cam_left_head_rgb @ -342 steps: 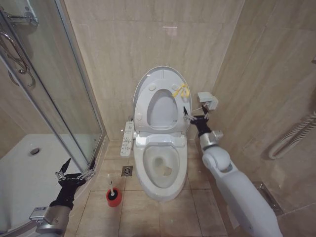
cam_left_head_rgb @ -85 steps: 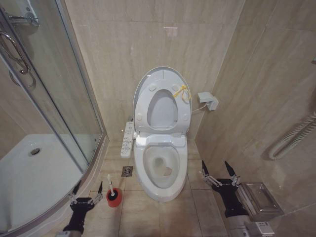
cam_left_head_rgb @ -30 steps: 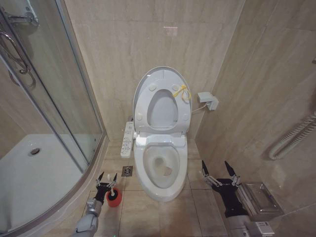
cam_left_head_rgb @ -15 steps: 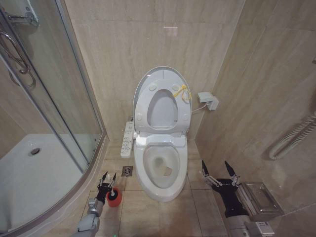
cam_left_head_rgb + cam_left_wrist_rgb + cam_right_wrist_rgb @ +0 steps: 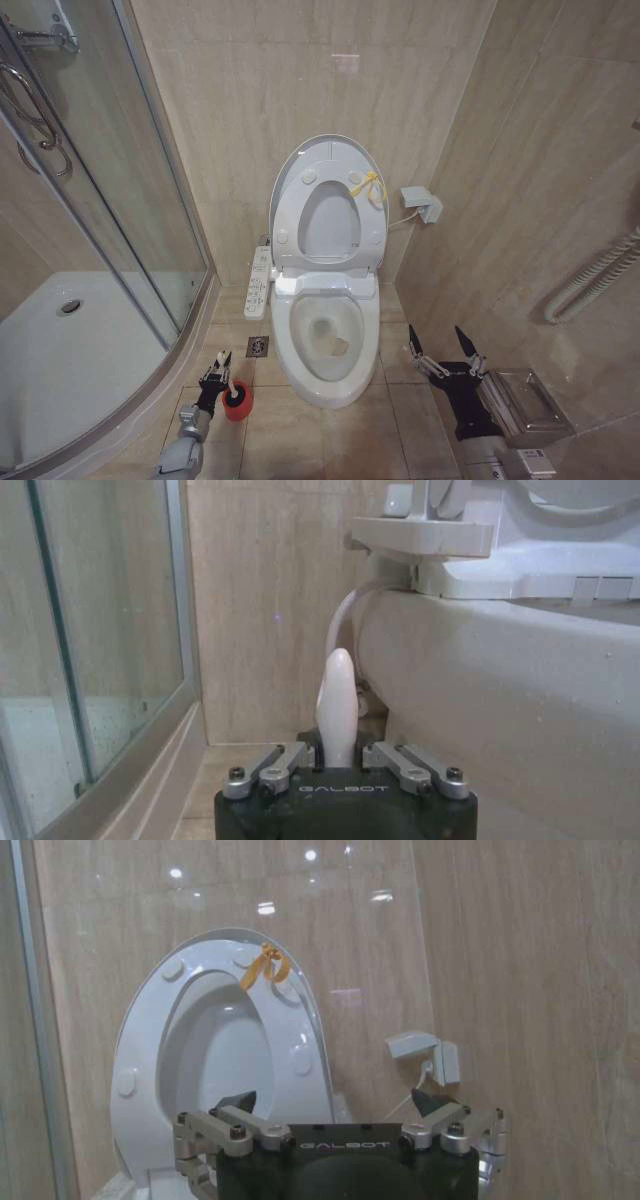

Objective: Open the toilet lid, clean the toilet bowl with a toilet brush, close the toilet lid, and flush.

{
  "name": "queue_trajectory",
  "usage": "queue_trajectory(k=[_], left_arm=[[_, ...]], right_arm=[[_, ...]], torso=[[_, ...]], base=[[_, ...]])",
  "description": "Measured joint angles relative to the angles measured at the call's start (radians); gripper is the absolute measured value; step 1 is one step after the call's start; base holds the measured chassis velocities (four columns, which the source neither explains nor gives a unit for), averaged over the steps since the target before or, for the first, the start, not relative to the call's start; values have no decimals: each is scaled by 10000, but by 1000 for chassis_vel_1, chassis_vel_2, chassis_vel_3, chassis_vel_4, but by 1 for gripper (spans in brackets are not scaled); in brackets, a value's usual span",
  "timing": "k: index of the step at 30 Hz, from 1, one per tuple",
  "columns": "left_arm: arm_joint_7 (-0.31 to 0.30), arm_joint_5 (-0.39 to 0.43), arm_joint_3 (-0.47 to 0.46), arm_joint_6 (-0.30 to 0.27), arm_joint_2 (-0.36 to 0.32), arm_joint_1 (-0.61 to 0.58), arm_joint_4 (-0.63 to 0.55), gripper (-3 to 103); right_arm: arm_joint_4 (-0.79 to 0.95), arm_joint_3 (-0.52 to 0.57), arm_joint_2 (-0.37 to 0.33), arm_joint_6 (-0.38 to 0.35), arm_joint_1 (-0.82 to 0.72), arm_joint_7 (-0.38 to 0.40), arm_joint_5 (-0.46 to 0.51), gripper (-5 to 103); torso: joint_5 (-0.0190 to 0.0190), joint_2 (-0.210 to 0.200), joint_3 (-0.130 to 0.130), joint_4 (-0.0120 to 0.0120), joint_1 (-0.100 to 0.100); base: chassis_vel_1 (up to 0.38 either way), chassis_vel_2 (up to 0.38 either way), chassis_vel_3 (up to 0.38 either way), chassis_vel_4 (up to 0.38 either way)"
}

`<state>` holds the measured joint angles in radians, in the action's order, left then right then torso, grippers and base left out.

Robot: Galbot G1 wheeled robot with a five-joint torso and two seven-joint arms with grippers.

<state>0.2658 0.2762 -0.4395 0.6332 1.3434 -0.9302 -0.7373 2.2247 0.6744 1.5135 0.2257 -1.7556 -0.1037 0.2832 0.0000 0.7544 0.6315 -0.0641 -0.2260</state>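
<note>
Left gripper (image 5: 218,371): low at the floor left of the toilet, fingers apparently clamped on the white handle of the toilet brush (image 5: 337,705), though contact is hard to confirm. Brush stands in its red holder (image 5: 237,402), just beside the toilet bowl (image 5: 327,340). Toilet lid (image 5: 325,160): raised upright against the wall. Right gripper (image 5: 445,352): parked right of the bowl, fingers spread apart.

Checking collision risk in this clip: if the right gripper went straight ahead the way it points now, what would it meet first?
Probably the raised toilet lid: the open right gripper faces it with nothing visible between, though depth is unclear.
</note>
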Motion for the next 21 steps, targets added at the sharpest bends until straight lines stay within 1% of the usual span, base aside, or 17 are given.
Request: queue_trajectory(k=[13, 21], left_arm=[[311, 51, -33, 38, -29, -155, -24, 20], [435, 175, -68, 62, -49, -402, -312, 20]], right_arm=[[0, 0, 0, 0, 0, 0, 0, 100], [0, 0, 0, 0, 0, 0, 0, 100]], torso=[[2, 1, -1, 0, 0], [-2, 0, 0, 0, -1]], base=[[0, 0, 0, 0], [0, 0, 0, 0]])
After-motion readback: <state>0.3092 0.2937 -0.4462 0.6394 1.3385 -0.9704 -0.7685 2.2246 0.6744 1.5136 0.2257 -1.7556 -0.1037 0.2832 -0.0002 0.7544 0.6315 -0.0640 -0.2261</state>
